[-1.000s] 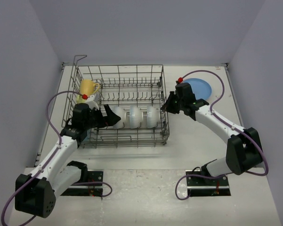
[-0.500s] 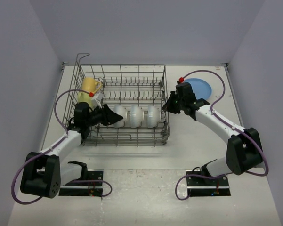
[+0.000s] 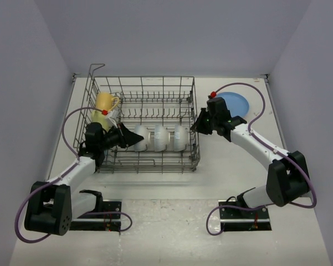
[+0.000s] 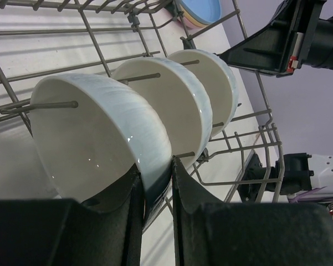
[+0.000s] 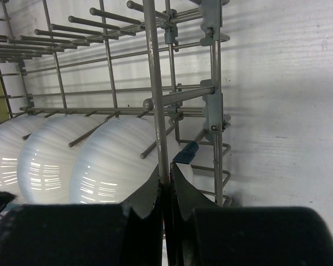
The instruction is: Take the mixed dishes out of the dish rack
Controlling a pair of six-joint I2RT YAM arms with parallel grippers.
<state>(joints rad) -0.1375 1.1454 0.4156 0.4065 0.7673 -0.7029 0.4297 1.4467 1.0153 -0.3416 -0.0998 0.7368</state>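
— Over the dish rack (image 3: 155, 164), top external view: what is entered?
— Item: three white bowls on edge in the rack's near row: first bowl (image 3: 138, 137), middle bowl (image 3: 159, 137), third bowl (image 3: 180, 137). Item: yellow mug (image 3: 103, 103), in the rack's far left corner. Item: blue plate (image 3: 235, 103), outside the rack, to its right. Left gripper (image 3: 127, 137) is inside the rack at the first bowl. Right gripper (image 3: 195, 126) is at the rack's right wall.
— Left wrist view?
— Left gripper (image 4: 155, 180): narrow, clamped on the rim of the first bowl (image 4: 94, 138), one finger in the hollow and one on the outer wall. Middle bowl (image 4: 166, 105) stands just behind it, third bowl (image 4: 210, 77) beyond, with tines between.
— Right wrist view?
— Right gripper (image 5: 165, 185): pinched tight on the top rail of the rack (image 5: 154, 83), right wall. Probably steadying the rack. Third bowl (image 5: 116, 160) sits just inside that wall.
— Handling?
— Judged: the bowl is light, rigid, glazed and slippery, and liable to chip. The rim is the only free hold while it stands among tines. Lift straight up out of the rack to clear the tines and its neighbour. A thin rim pinch may let it swivel.
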